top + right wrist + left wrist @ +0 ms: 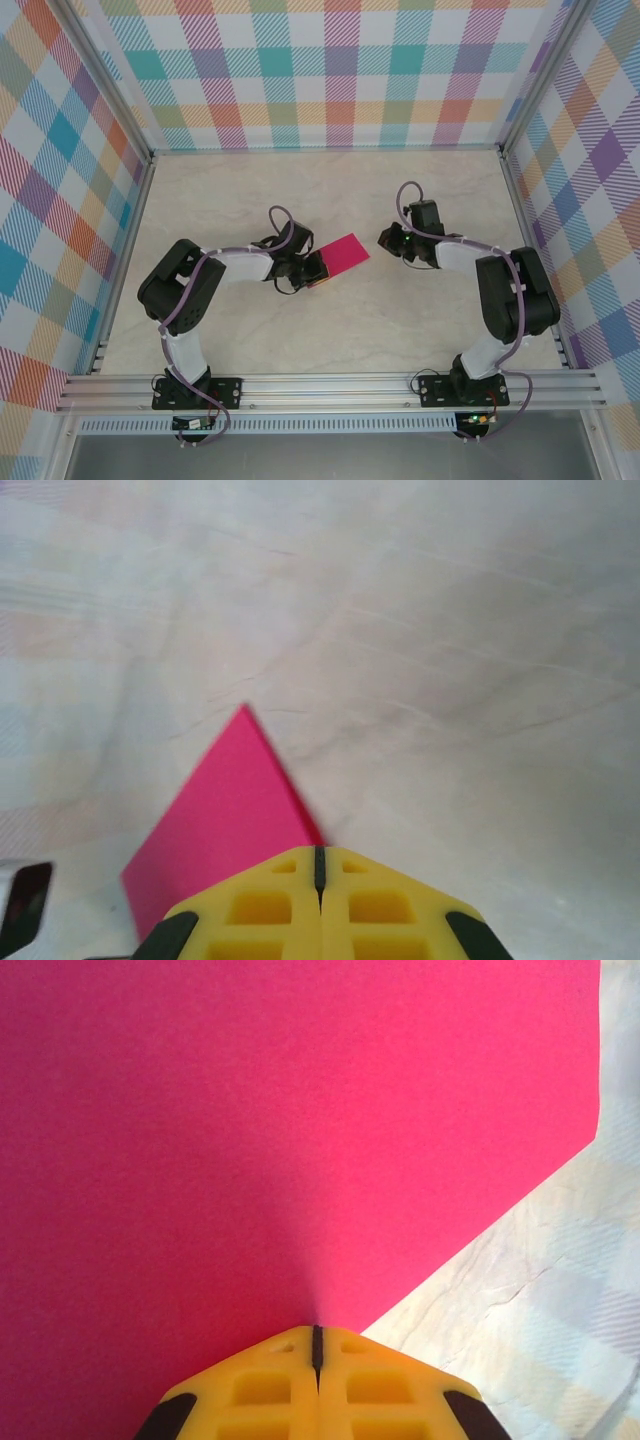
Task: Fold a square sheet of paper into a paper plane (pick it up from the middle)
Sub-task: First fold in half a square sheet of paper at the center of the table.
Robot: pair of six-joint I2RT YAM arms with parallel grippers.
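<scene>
Two grippers, both with fingers together. Left gripper (318, 274) sits at the near-left edge of the pink sheet of paper (345, 254), mid-table (250, 200); whether it is pinching or just pressing is hard to say. Right gripper (385, 240) hovers just beside the sheet's right corner. Looks like fold one: next calls for fingers apart and catching an edge cleanly.

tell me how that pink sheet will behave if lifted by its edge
Probably floppy: the square sheet of paper looks thin, so it may droop away from the left gripper shut on its edge. Likely light too; a push might slide or buckle it on the table.
</scene>
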